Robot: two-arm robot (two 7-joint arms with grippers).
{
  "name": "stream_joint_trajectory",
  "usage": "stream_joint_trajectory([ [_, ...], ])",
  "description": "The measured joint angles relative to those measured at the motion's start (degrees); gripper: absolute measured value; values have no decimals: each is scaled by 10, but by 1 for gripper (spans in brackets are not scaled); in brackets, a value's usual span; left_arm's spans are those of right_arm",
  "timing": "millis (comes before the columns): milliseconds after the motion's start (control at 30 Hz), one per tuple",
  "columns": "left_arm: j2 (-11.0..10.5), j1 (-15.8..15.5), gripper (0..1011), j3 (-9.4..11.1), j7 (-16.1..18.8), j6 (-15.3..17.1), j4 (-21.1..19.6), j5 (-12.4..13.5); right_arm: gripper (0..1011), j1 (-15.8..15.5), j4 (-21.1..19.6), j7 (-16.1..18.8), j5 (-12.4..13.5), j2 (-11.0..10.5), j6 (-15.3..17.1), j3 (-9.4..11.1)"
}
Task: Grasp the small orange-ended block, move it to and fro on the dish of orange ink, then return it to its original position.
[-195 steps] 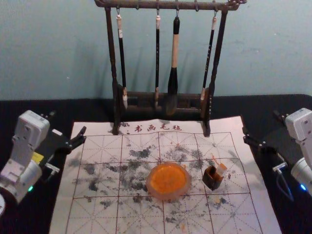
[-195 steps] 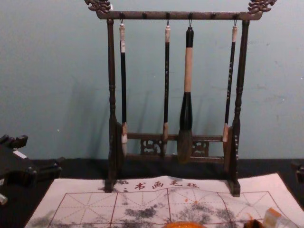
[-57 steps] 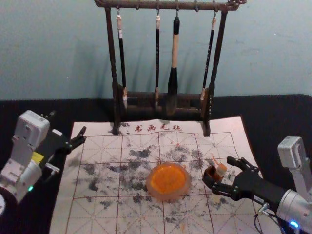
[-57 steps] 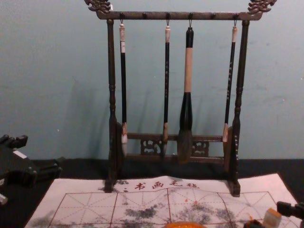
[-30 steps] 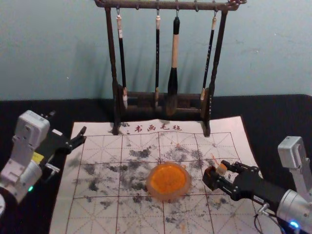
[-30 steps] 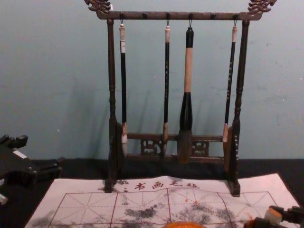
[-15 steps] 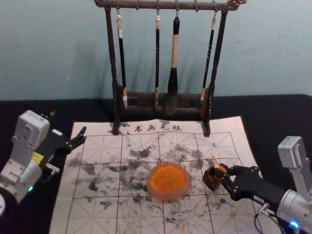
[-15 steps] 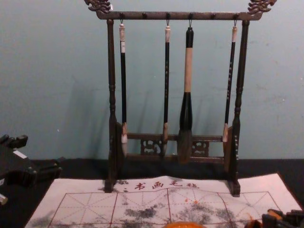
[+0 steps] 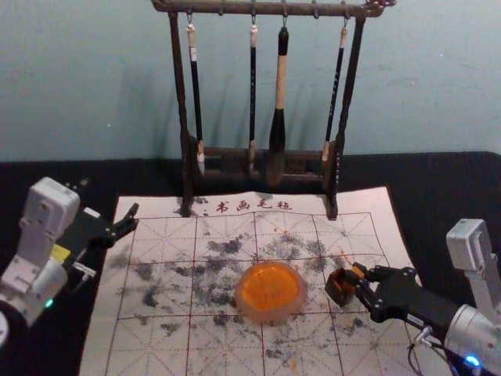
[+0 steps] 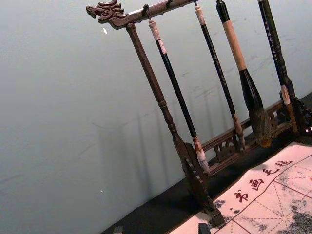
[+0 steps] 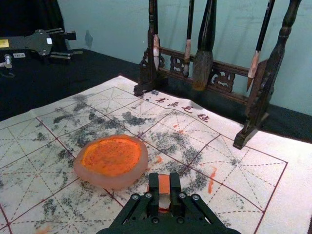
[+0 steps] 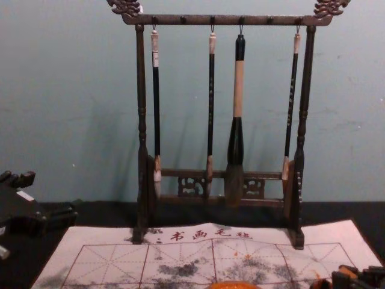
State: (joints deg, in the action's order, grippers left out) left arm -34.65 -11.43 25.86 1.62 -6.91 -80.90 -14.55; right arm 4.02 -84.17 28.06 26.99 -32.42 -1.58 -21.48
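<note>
Head view had the right gripper just beside the small dark box, its jaws clamped on the orange-ended block, whose orange end showed between them. The left gripper was parked left of the mat, jaws apart; printed along the mat's far edge was 书画毛毡.

The mat lies on the table. The rack stands at its far edge, brushes hanging from it, the wall behind. Before the rack, on the mat, sits the dish. Just right of that is the box, with the block at its right edge; in or beside, I can't tell.
</note>
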Motion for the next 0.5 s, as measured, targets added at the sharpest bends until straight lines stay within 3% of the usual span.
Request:
stream_joint_trajectory([
  [500,0,0,1001,0,0,0,0,0,81,-6,-16,6,1,7,3,20],
])
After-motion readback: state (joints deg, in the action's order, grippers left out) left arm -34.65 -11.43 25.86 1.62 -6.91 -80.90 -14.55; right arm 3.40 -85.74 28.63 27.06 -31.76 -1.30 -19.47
